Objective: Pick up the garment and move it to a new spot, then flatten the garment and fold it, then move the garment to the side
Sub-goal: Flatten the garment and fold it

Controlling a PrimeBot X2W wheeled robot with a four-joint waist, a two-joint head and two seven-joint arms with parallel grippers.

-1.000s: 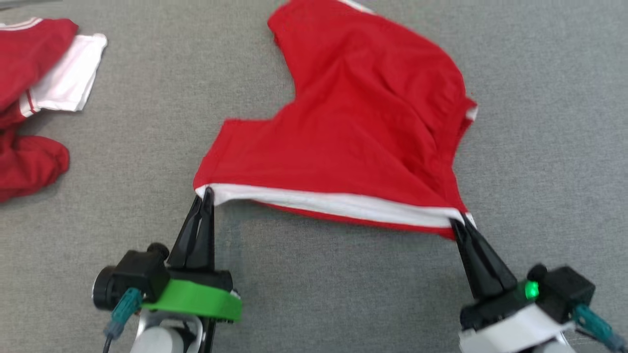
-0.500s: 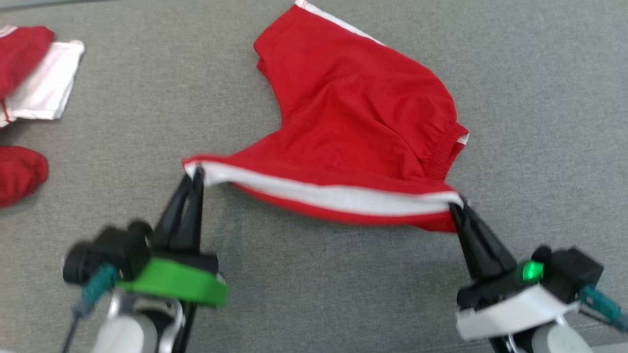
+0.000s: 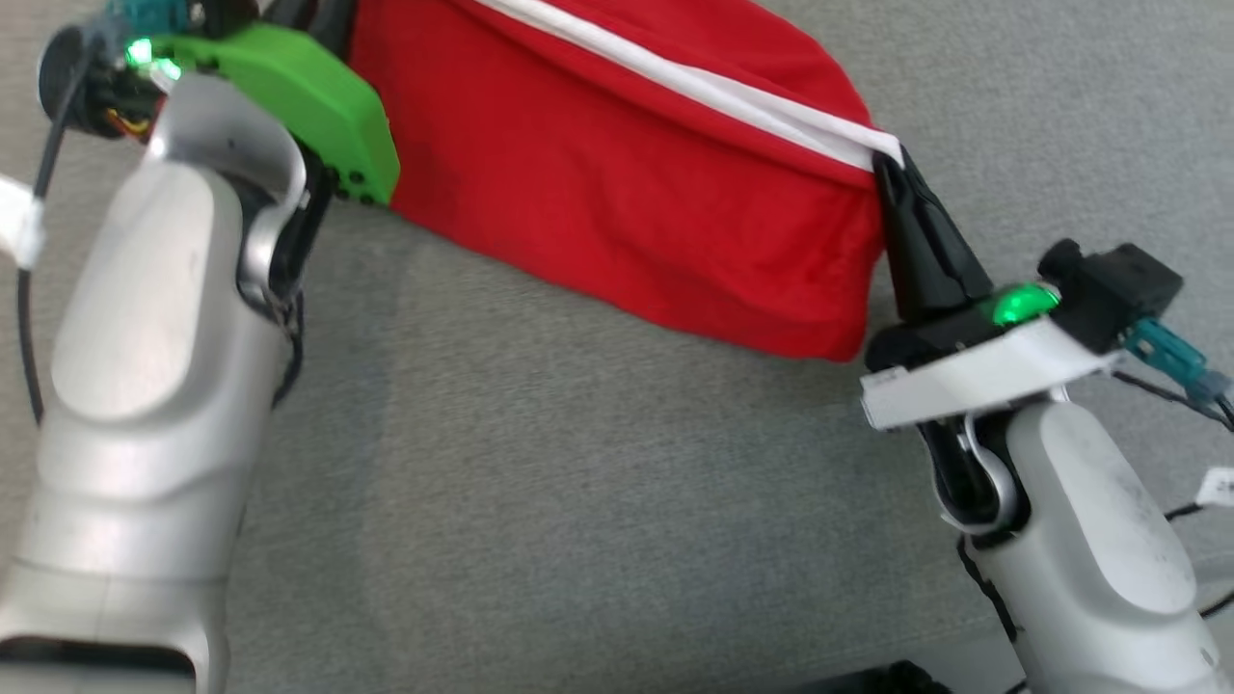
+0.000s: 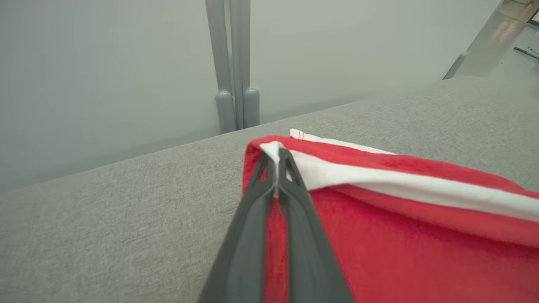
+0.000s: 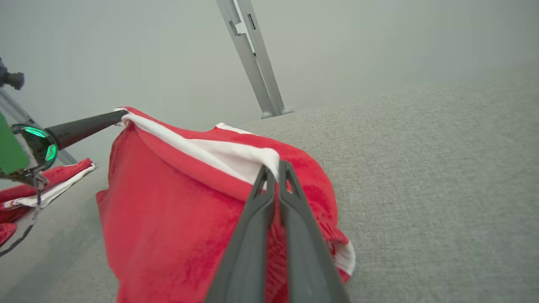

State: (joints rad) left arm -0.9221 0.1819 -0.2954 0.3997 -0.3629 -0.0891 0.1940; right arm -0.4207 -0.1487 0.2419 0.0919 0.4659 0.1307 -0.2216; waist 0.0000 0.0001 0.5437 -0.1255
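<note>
The garment is a pair of red shorts (image 3: 617, 183) with a white side stripe, hanging lifted between both arms over the grey surface (image 3: 578, 482). My right gripper (image 3: 885, 159) is shut on the shorts' right corner at the white stripe; its wrist view has the closed tips (image 5: 273, 166) pinching the shorts (image 5: 177, 202). My left gripper (image 4: 276, 153) is shut on the other corner of the shorts (image 4: 400, 235). In the head view its fingertips are out of frame at the top left, behind the green wrist mount (image 3: 289, 87). The right wrist view also catches the left gripper's fingers (image 5: 86, 126).
More red and white clothing (image 5: 38, 191) lies at the left in the right wrist view. Grey upright posts (image 4: 233, 63) stand beyond the surface's far edge, before a pale wall. Cables (image 3: 1186, 366) trail by my right wrist.
Both grippers have carried the striped edge further away over the surface, at about the same height. The head camera has also shifted.
</note>
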